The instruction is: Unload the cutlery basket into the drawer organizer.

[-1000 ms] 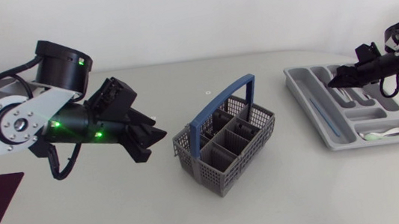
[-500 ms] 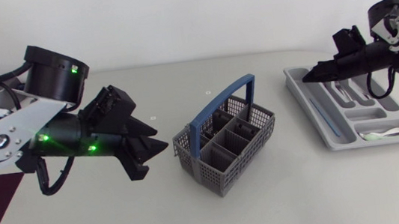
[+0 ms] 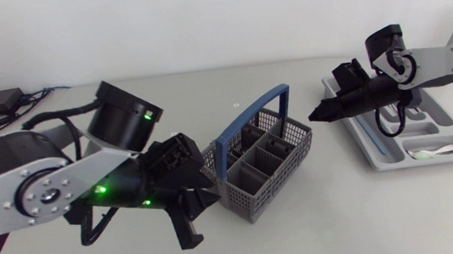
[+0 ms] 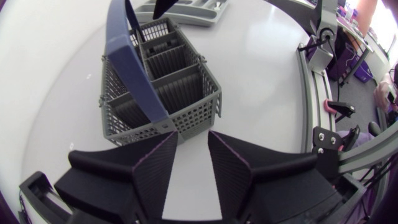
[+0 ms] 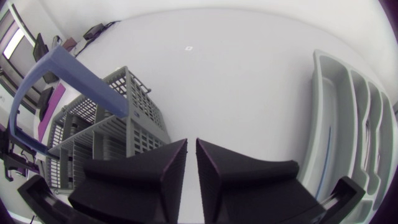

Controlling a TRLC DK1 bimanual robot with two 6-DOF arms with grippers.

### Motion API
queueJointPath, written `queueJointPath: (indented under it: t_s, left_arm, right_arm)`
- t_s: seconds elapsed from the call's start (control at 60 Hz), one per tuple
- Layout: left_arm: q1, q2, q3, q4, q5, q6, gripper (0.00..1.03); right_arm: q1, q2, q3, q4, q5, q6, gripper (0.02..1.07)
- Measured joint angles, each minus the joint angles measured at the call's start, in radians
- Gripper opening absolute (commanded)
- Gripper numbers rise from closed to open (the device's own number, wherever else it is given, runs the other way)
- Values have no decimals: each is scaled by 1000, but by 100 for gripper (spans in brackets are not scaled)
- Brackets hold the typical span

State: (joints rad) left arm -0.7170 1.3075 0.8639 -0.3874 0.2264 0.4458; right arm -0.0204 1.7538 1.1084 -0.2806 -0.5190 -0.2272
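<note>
Both arms have swung inward. The left gripper (image 3: 193,220) now sits low at the lower-left corner of the basket (image 3: 258,164), and the right gripper (image 3: 318,116) has left the organizer (image 3: 363,139) and points toward centre frame. The basket stands mid-frame with its blue handle (image 3: 255,111) upright, just ahead of the left gripper's spread fingers (image 4: 158,162), which hold nothing. The right arm reaches in level from the right edge, its fingers (image 5: 168,165) nearly pressed together. At right, the organizer holds a spoon (image 3: 431,152). A small mark (image 3: 237,105) on the table is too small to read.
</note>
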Motion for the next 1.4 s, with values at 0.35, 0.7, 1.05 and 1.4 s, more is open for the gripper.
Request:
queueJointPath:
  t_s: [0.35,0.7,1.05,1.4]
  left_arm:
    - [11,108,0,121,-54,0,33]
    - [130,123,0,128,-72,3,33]
    - [280,123,-19,145,-75,59,33]
    - [378,136,-21,185,-74,106,33]
  right_arm:
    - [73,-48,-87,8,0,18,9]
    - [130,-130,-164,3,8,21,9]
    - [242,-180,-188,-16,24,68,9]
    - [340,-181,-188,-11,76,124,9]
